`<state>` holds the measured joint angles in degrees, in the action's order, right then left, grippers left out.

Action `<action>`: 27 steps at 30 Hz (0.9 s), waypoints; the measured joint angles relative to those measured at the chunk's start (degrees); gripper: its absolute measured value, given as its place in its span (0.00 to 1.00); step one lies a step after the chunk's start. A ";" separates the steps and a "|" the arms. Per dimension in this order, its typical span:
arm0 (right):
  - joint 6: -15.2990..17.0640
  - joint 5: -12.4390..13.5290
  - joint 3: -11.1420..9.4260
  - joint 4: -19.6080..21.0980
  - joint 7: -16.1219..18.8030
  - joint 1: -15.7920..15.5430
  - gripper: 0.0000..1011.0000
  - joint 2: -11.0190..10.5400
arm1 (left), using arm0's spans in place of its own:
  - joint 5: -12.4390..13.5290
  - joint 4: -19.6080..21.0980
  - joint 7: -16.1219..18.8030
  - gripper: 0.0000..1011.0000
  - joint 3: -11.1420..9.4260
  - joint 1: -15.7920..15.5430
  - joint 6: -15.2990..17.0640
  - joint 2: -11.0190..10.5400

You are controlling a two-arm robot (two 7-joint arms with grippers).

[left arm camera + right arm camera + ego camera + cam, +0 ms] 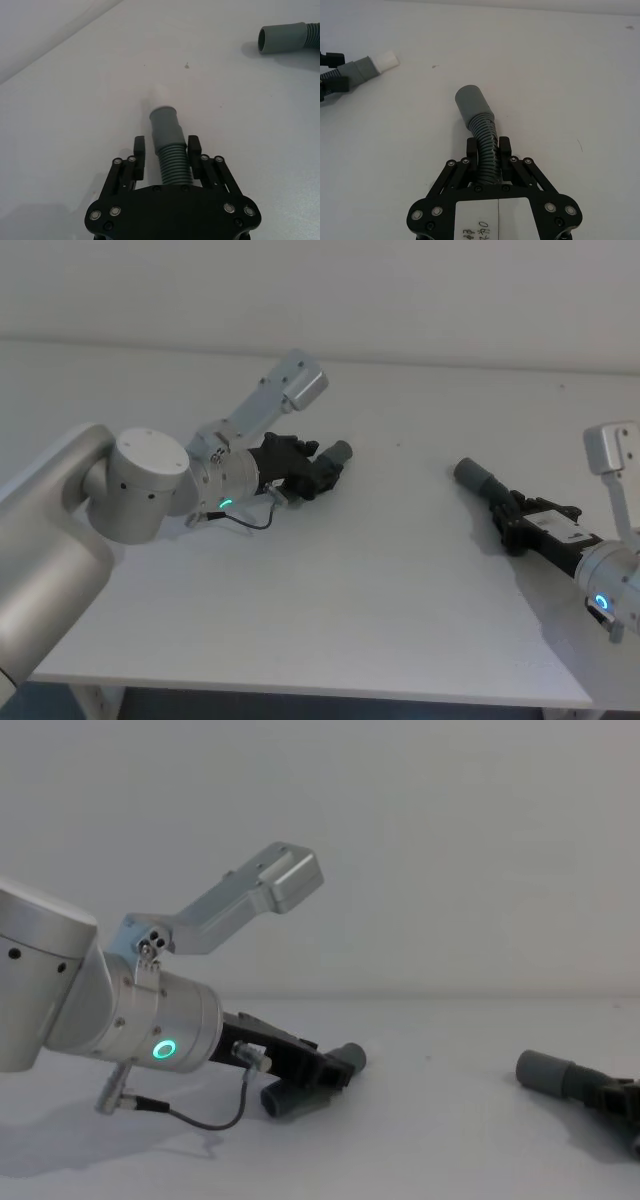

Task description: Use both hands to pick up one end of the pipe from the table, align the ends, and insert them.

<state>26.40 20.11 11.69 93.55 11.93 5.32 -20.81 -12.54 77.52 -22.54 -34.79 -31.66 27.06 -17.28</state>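
A broad white table point(400, 620) with a matte, plain top takes up nearly all the scene. Its far edge meets a bare, pale grey-white wall point(450, 840) in a straight line running left to right. A small dark speck point(397, 447) marks the top near the middle. Below the near edge shows a strip of dark blue-grey floor point(300, 710), with a white table leg point(95, 702) at near left. The light is even and soft, casting faint, blurred shadows on the tabletop.
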 joint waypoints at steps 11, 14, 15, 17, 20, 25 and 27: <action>0.00 0.00 0.00 0.00 0.00 0.00 0.25 0.00 | -0.19 -0.21 -0.28 0.34 0.15 -0.06 0.27 0.22; 0.00 0.00 0.00 0.00 0.00 0.00 0.25 0.00 | -0.22 -0.24 -0.33 0.34 0.16 -0.08 0.32 0.26; 0.00 0.00 0.00 0.00 0.00 0.00 0.25 0.00 | -0.22 -0.24 -0.34 0.34 0.17 -0.08 0.33 0.27; 0.00 0.00 0.00 0.00 0.00 0.00 0.25 0.00 | -0.24 -0.25 -0.36 0.34 0.18 -0.08 0.34 0.29; 0.00 0.00 0.00 0.00 0.00 0.00 0.25 0.00 | -0.26 -0.28 -0.38 0.34 0.20 -0.09 0.36 0.31; 0.00 -0.01 0.00 0.00 0.00 0.01 0.25 0.00 | -0.27 -0.30 -0.41 0.34 0.23 -0.09 0.38 0.33; -0.05 -0.08 0.02 0.00 0.02 0.04 0.25 0.02 | -0.24 -0.29 -0.42 0.34 0.30 -0.07 0.33 0.33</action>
<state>26.35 20.03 11.71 93.56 11.94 5.36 -20.79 -12.78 77.23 -22.95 -34.49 -31.73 27.40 -16.94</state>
